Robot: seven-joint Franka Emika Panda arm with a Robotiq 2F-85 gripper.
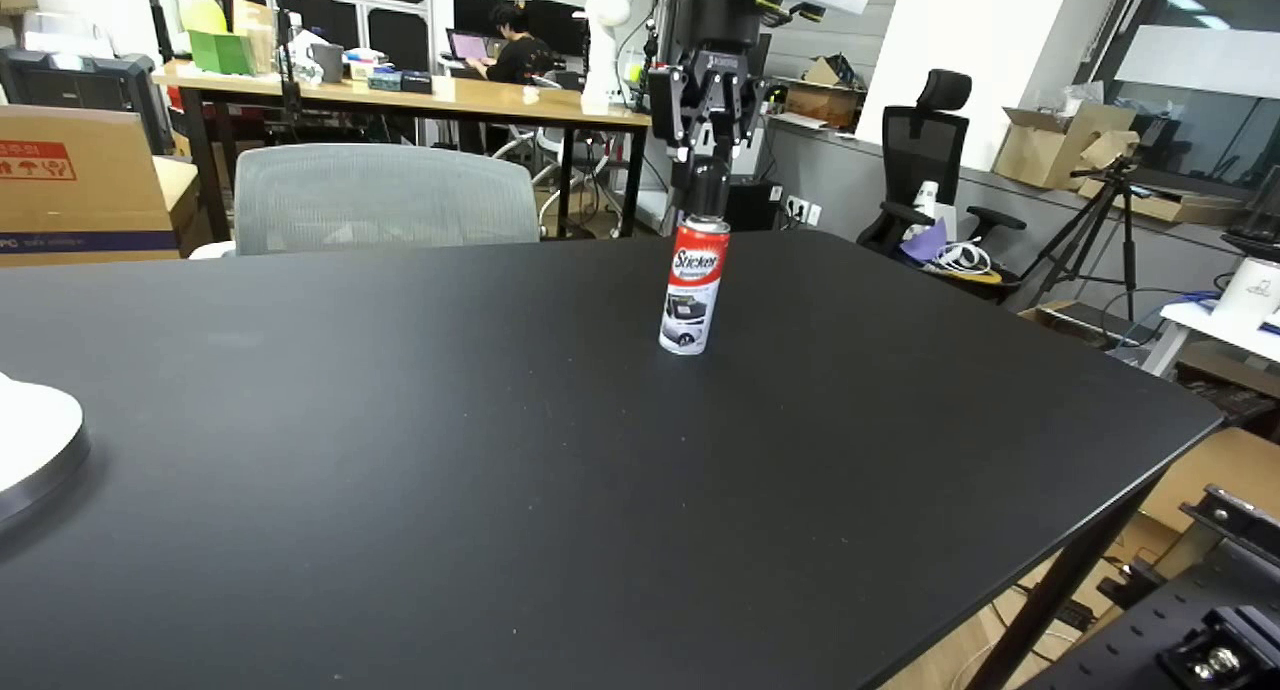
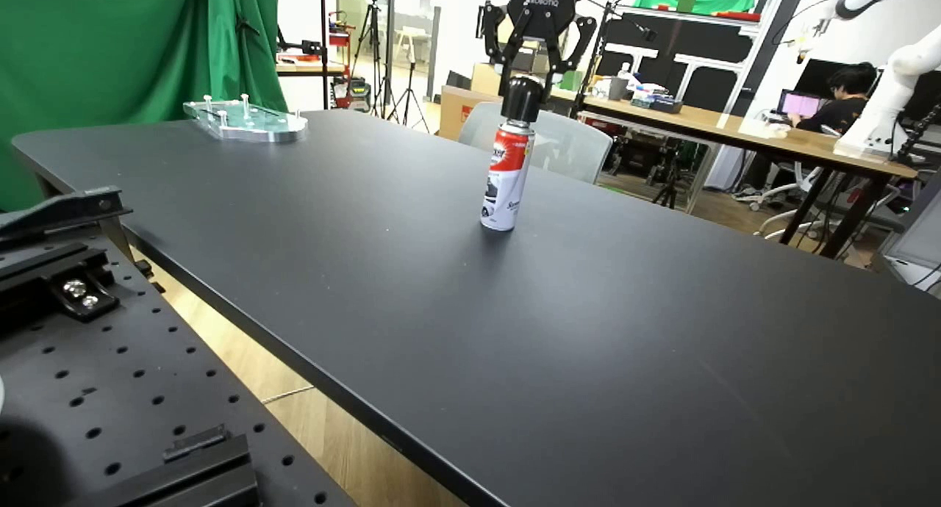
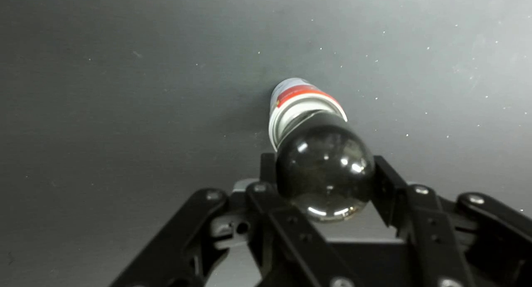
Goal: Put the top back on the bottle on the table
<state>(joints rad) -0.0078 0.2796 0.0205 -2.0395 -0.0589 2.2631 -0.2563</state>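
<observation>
The bottle point(image 1: 690, 292), white with a red label, stands on the black table point(image 1: 400, 440). It leans slightly in both exterior views point(image 2: 504, 180); whether it is truly tilted I cannot tell. The black top point(image 2: 523, 100) is over the bottle's neck, its lower edge at the bottle's upper rim. How firmly it sits there is not visible. My gripper point(image 2: 526, 82) points down from above with its fingers on both sides of the top. In the wrist view both fingers touch the shiny round top point(image 3: 326, 166), which partly hides the bottle point(image 3: 300, 96).
A clear plate with upright posts point(image 2: 246, 123) lies at the table's far end. A white rounded object point(image 1: 35, 440) is at the table's side. A grey mesh chair point(image 1: 385, 200) stands against the far edge. A black perforated board point(image 2: 154, 389) is beside the table.
</observation>
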